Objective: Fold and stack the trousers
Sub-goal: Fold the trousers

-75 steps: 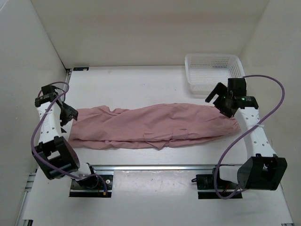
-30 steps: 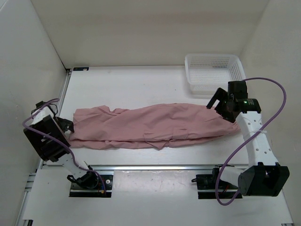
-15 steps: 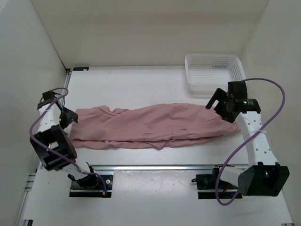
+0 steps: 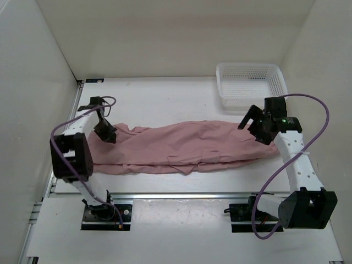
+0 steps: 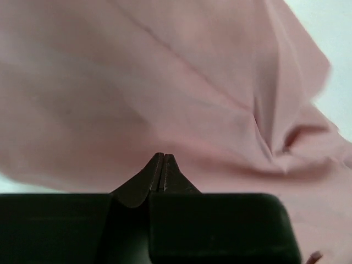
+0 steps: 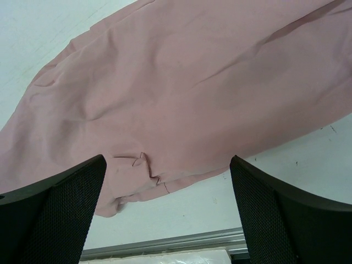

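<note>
Grasping step. Left gripper (image 4: 105,133) jaws together, above the trousers (image 4: 187,146) at their 9 o'clock end. Right gripper (image 4: 254,129) jaws apart above the 3 o'clock end. Next move: the left gripper opens, then pinches.

The top camera looked down from behind over the whole table (image 4: 165,96), while each wrist camera faced down close onto an end of the mid-frame pink trousers (image 4: 181,146).

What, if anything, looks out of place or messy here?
Nothing is spilled or damaged. The trousers lie stretched across the table, wrinkled and unfolded, with their left end rumpled beside the shut left gripper. The basket sits upright in the far right corner.
</note>
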### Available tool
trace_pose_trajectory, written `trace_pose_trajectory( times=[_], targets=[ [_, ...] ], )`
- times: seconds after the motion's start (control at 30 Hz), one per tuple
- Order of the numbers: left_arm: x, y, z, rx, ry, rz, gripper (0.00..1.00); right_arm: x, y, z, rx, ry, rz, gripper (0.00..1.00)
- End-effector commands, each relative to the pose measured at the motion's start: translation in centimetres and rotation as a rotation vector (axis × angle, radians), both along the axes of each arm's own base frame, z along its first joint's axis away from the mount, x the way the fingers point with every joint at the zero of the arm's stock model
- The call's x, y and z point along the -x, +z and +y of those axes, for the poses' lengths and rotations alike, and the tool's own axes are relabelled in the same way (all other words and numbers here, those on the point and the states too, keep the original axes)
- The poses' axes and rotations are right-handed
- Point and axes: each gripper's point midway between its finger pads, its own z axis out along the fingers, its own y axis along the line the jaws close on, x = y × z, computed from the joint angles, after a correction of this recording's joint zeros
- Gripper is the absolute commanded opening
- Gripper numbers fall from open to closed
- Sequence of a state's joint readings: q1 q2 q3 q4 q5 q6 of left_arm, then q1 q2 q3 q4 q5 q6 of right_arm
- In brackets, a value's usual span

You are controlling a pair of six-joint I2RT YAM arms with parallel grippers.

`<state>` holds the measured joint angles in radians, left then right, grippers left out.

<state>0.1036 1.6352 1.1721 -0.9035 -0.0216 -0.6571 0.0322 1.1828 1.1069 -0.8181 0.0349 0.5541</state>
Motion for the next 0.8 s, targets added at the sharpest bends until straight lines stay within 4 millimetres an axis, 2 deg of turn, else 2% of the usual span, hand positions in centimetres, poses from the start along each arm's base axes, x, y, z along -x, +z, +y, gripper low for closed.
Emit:
trace_pose_trajectory(
  times=[0.0,0.1,0.13,0.17,0.2,0.3,0.33,0.4,0.43,0.47,0.53,0.57,0.63,0.67,0.7,0.73,0.77],
  targets=[
    [-1.8,-1.0,0.1,-0.021,0.044,0.018,0.1,-0.6,1.3,-0.4,0.011,-0.012,-0.055,0.98],
    [-1.5,-3.8,0.7,-0.048,0.049,0.144,0.1,-0.2,0.9,-1.0,0.045,-0.023,-0.033,0.98],
    [-2.4,-3.8,0.9,-0.057,0.051,0.144,0.1,-0.1,1.2,-1.0,0.045,-0.023,-0.042,0.98],
    [-2.4,-5.3,1.0,-0.056,0.035,0.195,0.1,0.1,1.1,-1.3,0.056,-0.031,-0.034,0.98],
    [-3.6,-5.0,1.1,-0.06,0.01,0.188,0.11,0.1,1.0,-1.3,0.062,-0.024,-0.034,0.98],
    [-5.0,-6.2,1.5,-0.07,-0.021,0.233,0.13,0.2,0.9,-1.7,0.07,-0.038,-0.024,0.98],
    [-6.8,-5.1,1.7,-0.075,-0.028,0.199,0.13,0.3,1.1,-1.8,0.076,-0.03,-0.034,0.99],
    [-8.1,-5.0,1.9,-0.077,-0.04,0.196,0.14,0.5,1.0,-2.3,0.085,-0.046,-0.024,0.99],
    [-9.2,-4.5,1.5,-0.053,-0.071,0.167,0.18,0.8,1.1,-2.7,0.098,-0.055,-0.022,0.99],
    [-11.4,-3.1,1.5,-0.052,-0.071,0.103,0.2,0.8,1.1,-2.7,0.098,-0.055,-0.022,0.99],
    [-12.6,-2.6,1.0,-0.04,-0.094,0.096,0.23,0.8,1.1,-2.9,0.105,-0.06,-0.022,0.99],
    [-14.3,-0.7,0.9,-0.036,-0.108,0.039,0.27,0.8,1.1,-3.2,0.105,-0.069,-0.021,0.99],
    [-14.9,1.5,0.7,-0.03,-0.119,-0.001,0.33,0.8,1.1,-3.2,0.105,-0.069,-0.021,0.99],
    [-15.2,2.8,0.6,-0.023,-0.122,-0.034,0.38,0.8,1.1,-3.2,0.105,-0.069,-0.021,0.99],
    [-15.2,4.1,0.5,-0.027,-0.122,-0.063,0.51,0.8,1.1,-3.2,0.105,-0.069,-0.021,0.99],
    [-14.9,6.4,1.2,-0.034,-0.108,-0.11,0.63,0.7,0.8,-3.2,0.106,-0.069,-0.009,0.99],
    [-14.7,7.3,1.9,-0.05,-0.091,-0.135,0.71,0.7,0.8,-3.2,0.106,-0.069,-0.009,0.99]
  ],
)
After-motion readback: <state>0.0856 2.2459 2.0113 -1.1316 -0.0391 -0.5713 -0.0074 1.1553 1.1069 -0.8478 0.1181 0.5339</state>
